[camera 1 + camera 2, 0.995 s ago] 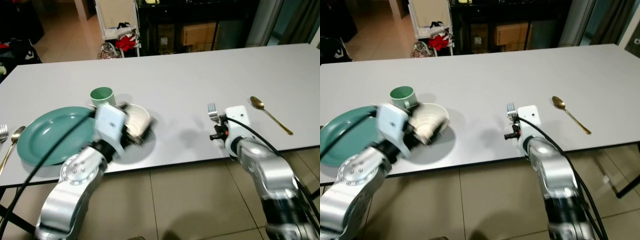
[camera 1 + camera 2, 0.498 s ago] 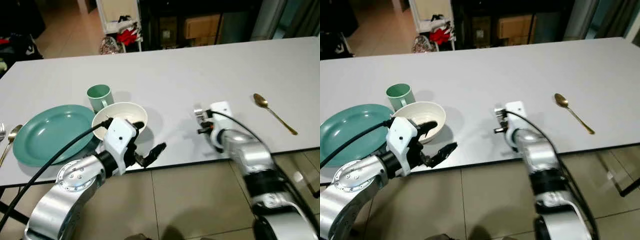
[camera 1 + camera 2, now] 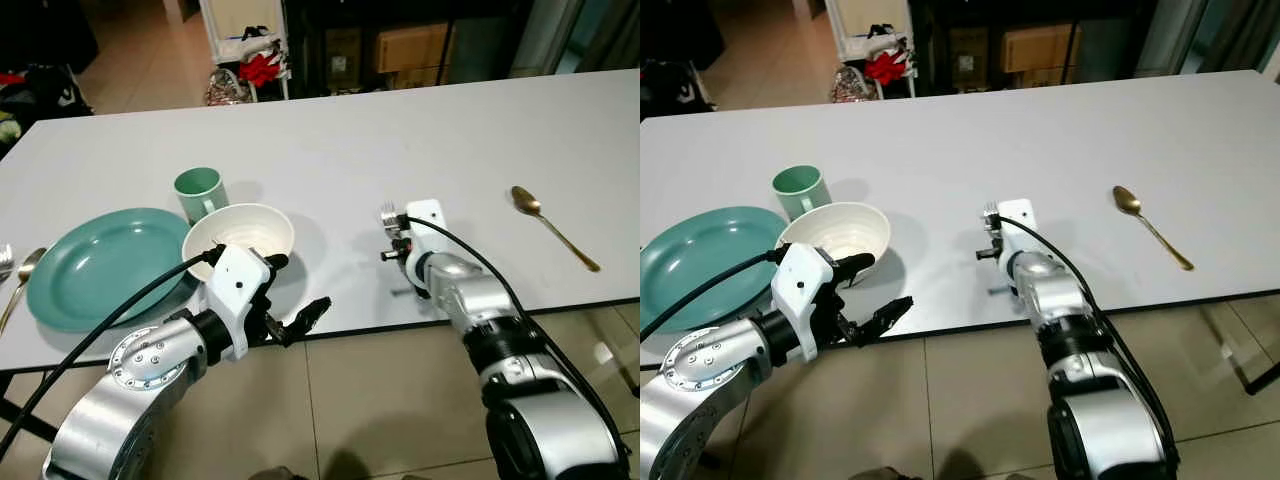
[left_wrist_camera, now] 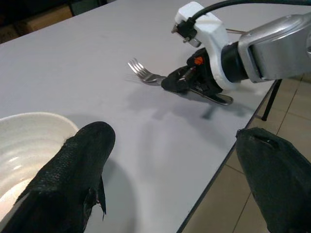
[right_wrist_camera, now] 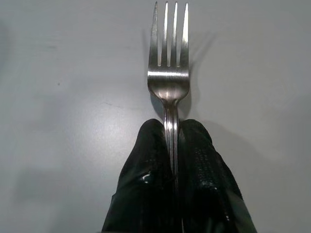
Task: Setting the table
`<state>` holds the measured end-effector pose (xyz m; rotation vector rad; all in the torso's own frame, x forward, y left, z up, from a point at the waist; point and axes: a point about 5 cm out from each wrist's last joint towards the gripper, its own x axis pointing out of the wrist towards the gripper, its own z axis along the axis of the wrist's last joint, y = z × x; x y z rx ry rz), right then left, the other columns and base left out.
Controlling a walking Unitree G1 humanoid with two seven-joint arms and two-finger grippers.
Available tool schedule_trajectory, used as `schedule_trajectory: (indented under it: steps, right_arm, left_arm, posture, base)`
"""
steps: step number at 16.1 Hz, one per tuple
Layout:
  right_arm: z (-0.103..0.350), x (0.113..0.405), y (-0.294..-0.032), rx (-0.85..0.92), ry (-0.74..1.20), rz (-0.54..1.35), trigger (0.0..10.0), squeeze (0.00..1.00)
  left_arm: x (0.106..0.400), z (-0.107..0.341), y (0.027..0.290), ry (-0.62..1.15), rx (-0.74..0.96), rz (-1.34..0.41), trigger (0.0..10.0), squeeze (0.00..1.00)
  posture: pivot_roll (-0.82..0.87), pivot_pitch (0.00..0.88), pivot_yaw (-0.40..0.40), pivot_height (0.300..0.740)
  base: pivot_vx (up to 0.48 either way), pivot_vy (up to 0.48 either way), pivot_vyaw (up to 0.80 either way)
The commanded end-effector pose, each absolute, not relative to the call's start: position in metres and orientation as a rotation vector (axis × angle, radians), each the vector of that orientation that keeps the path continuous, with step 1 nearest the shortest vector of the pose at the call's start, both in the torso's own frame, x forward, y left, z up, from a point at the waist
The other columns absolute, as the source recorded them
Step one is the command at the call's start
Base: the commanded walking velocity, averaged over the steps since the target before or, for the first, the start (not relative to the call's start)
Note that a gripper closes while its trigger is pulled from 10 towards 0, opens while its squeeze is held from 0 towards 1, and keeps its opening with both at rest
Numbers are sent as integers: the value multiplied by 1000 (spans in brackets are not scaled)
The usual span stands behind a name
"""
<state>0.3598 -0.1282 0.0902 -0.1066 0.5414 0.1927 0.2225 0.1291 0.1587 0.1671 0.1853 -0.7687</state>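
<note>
Two grippers are at work over the long matt grey table (image 3: 330,160). The right gripper (image 5: 172,145) is held low over the table's near half, its two black textured fingers pressed together on the slim handle of a polished steel four-tined fork (image 5: 168,63), which is carried flat and pointing away from the robot, just above or on the surface; which of the two cannot be told. The left gripper (image 3: 290,310) is held at the near table edge, just in front of a round cream ceramic bowl (image 3: 240,230), with its fingers spread wide apart and nothing between them.

The step in hand is judged to be the laying of the fork for a place setting; the bowl appears already set down and released. For the next move, the fork would need to be brought level beside the setting and the fingers opened gently, since thin smooth metal is likely to slide or skid on so slick a top.

Just beside the bowl stand a small mint-green glazed mug (image 3: 201,192) and a wide, shallow teal ceramic plate (image 3: 100,265), both glossy and rounded. A slender gold-coloured metal spoon (image 3: 553,226) lies well apart on the robot's right, and another gold spoon (image 3: 20,288) rests at the far left edge
</note>
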Motion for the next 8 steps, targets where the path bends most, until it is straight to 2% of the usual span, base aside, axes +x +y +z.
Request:
schedule_trajectory:
  steps: [1,5,6,7,8]
  right_arm:
    - [93,363,-123,-116,529,202,10000,0]
    - [90,365,-119,-72,534,172,10000,0]
    - [88,365,-116,-68,540,176,10000,51]
    - [88,365,-115,-66,542,175,10000,396]
    - [87,365,-115,-66,542,171,10000,933]
  left_arm:
    - [221,162,130,182,177,-780,10000,0]
    - [218,164,128,181,173,-779,10000,0]
    - [217,165,127,181,169,-777,10000,0]
    - [217,165,127,181,168,-777,10000,0]
    - [217,165,127,180,168,-777,10000,0]
  posture:
    - [4,0,84,740]
    - [8,0,74,740]
    - [8,0,75,740]
    - [8,0,75,740]
    - [8,0,75,740]
  base:
    - [0,0,0]
    - [0,0,0]
    - [0,0,0]
    - [0,0,0]
    - [0,0,0]
